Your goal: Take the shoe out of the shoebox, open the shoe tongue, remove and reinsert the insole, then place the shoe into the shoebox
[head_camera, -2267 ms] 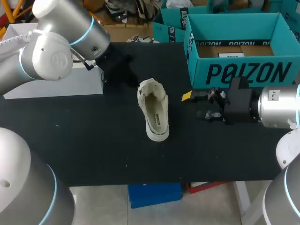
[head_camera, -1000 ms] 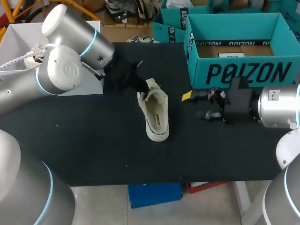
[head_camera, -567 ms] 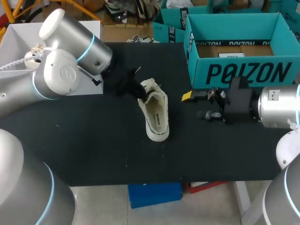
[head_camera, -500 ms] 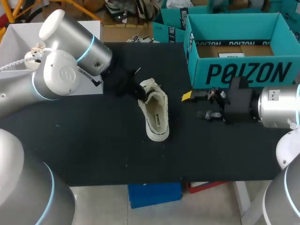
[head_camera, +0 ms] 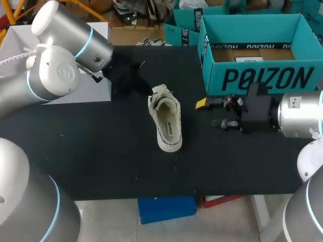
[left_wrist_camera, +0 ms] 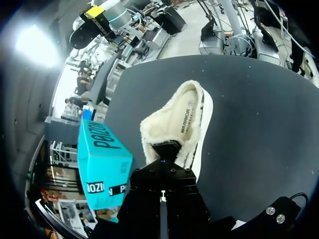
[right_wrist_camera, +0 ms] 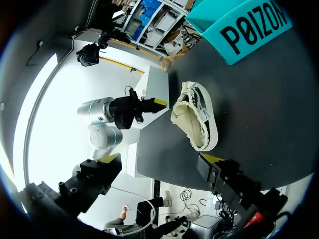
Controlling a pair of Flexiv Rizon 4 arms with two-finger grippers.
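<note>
**Room around the shoe, walls at the far side**

The shoe [head_camera: 165, 121] lies alone mid-surface [head_camera: 101, 161], with open black surface on its near side and on both flanks. My left arm [head_camera: 65, 70] crowds its far left end. The shoebox [head_camera: 255, 75] wall rises just beyond my spread right jaws, and its top is open. A white box [head_camera: 81, 93] blocks the far left.

I see a black table [head_camera: 101, 151] carrying a cream shoe [head_camera: 165, 118] on its sole near the middle, opening upward, a teal shoebox [head_camera: 257, 50] open at the far right corner, and a white box [head_camera: 83, 93] at the far left edge.
</note>
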